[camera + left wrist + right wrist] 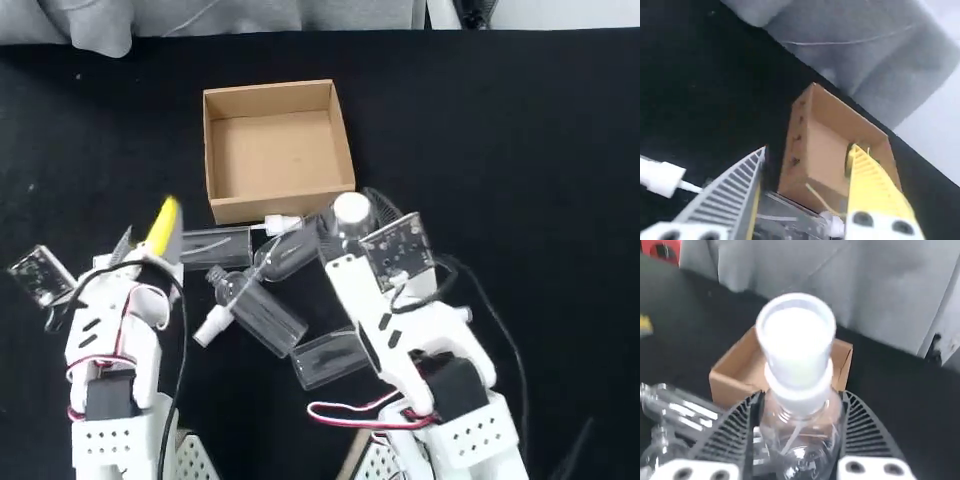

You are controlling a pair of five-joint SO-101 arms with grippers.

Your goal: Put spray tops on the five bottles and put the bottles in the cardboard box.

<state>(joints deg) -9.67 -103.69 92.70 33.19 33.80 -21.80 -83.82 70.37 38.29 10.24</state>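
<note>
Bottle [799, 432] gripped by right hand [801, 402], base cut off.

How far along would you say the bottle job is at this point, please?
Done: the bottle in the right end effector wears a white spray top. In hand: that bottle, held upright beside the cardboard box. Left: the box is empty, four other bottles lie on the table, and the left end effector is open, holding nothing.

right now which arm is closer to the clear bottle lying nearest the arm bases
Right. The right arm stands just beside that bottle, overlapping its end in the high view; the left arm stands farther off, beyond another lying bottle.
</note>
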